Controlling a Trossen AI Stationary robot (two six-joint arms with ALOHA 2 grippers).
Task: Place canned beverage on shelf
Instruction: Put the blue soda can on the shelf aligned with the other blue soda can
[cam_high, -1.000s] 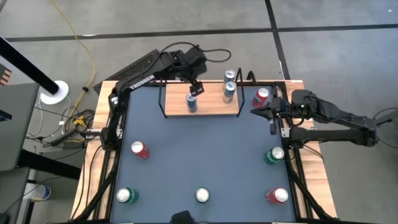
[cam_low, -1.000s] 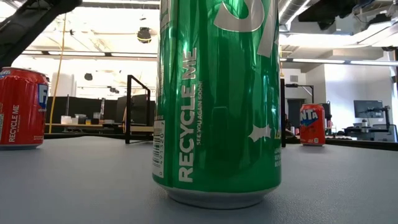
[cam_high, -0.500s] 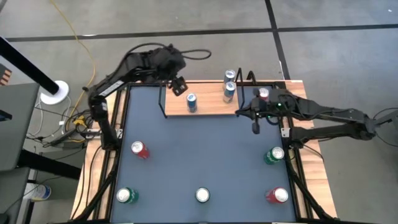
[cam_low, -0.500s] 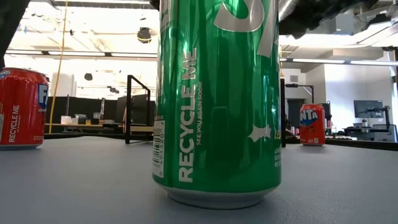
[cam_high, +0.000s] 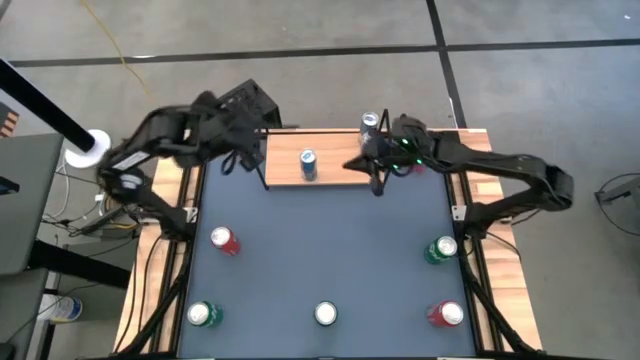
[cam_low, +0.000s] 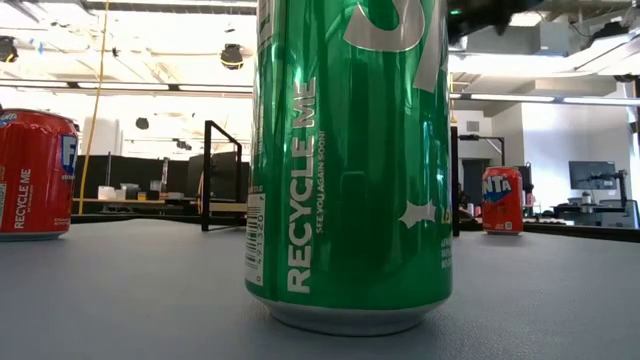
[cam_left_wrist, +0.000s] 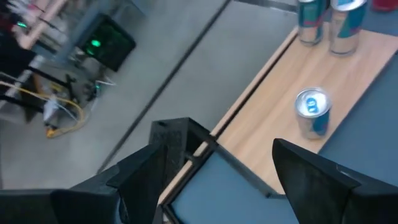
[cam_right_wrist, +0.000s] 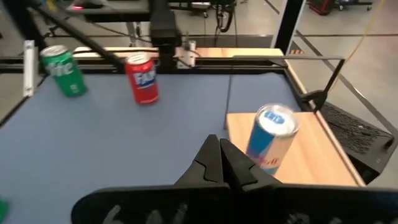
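High view: the shelf lies at upper centre, a blue can standing on its left half. The left gripper hangs off the shelf's left end, fingers apart and empty. The right gripper sits at the shelf's right end, fingers together.

Low view: a green can fills the centre; red cans stand far left and right.

Left wrist view: the blue can stands right of centre on the shelf.

Right wrist view: the blue can stands right of centre, beyond the closed fingers.
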